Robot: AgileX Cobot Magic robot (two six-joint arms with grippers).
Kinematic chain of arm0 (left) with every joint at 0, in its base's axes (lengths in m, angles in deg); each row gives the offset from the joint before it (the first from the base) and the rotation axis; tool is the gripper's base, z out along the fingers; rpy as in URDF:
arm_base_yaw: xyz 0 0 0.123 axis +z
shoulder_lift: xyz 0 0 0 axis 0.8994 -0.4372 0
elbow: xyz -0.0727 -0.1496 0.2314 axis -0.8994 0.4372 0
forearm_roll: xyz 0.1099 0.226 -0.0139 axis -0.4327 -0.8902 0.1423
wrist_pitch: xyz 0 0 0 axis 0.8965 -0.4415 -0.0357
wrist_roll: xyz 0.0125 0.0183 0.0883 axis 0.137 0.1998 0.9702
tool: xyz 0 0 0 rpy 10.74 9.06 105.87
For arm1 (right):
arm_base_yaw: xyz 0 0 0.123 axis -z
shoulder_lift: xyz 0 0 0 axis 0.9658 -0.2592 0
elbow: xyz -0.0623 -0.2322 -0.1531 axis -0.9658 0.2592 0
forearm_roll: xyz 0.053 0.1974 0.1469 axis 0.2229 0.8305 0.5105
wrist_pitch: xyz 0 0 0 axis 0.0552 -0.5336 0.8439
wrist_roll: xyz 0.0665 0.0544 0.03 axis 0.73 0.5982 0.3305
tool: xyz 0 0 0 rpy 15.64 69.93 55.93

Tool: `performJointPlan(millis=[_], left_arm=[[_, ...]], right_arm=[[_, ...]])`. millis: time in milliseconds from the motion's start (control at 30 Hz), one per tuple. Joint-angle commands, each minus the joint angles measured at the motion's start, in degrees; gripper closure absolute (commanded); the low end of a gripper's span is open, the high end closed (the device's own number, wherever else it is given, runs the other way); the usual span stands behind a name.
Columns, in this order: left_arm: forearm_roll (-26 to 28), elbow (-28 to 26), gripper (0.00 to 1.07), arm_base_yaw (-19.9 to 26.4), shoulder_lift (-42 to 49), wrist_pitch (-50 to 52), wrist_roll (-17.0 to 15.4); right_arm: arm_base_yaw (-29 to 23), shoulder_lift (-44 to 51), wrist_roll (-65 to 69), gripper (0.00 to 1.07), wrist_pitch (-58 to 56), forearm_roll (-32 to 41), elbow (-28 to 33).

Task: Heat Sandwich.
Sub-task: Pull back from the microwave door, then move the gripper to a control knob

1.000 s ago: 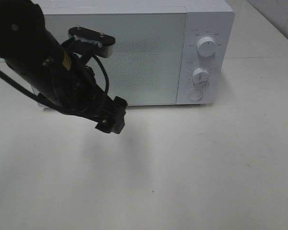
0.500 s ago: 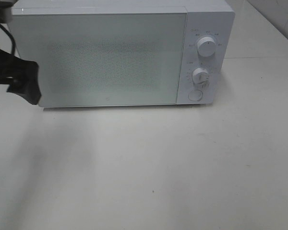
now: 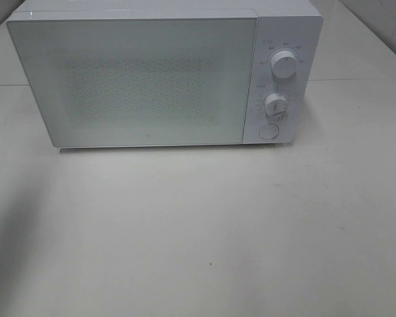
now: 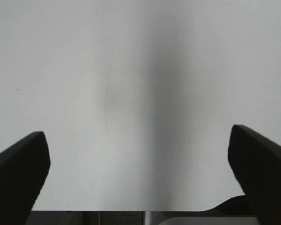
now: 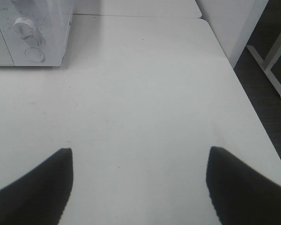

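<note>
Off-white tabletop (image 3: 204, 238) carrying white box-shaped microwave oven (image 3: 165, 72), frosted door closed. Left arm, before the door a second ago, now gone from overhead view. Left pincer (image 4: 138, 140) and right pincer (image 5: 139, 157): fingers apart, empty. Sandwich unseen, presumably inside; timer likely next.

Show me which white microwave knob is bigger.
The upper round white knob, nearest the white microwave's top edge; the lower knob, just above the flat round button, is smaller.
</note>
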Motion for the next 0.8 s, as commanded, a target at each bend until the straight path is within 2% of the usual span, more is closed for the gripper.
performJointPlan(millis=[33,100,333,400,467,633,800], left_arm=[[0.46,4.01,0.09,0.34,4.93,-0.92,0.00],[0.46,4.93,0.09,0.34,6.36,-1.20,0.00],[0.63,13.98,0.09,0.34,18.45,-1.95,0.06],[0.63,15.07,0.09,0.34,20.23,-1.95,0.06],[1.15,18.11,0.09,0.34,25.38,-1.83,1.66],[2.69,22.29,0.09,0.34,34.21,-1.72,2.58],[2.81,23.72,0.09,0.34,41.48,-3.90,2.58]], right_arm=[[0.29,1.66,-0.92,0.32,0.52,-0.17,0.17],[0.29,1.66,-0.92,0.32,0.52,-0.17,0.17],[0.29,1.66,-0.92,0.32,0.52,-0.17,0.17],[0.29,1.66,-0.92,0.32,0.52,-0.17,0.17],[0.29,1.66,-0.92,0.32,0.52,-0.17,0.17],[0.29,1.66,-0.92,0.32,0.52,-0.17,0.17],[0.29,1.66,-0.92,0.32,0.52,-0.17,0.17]])
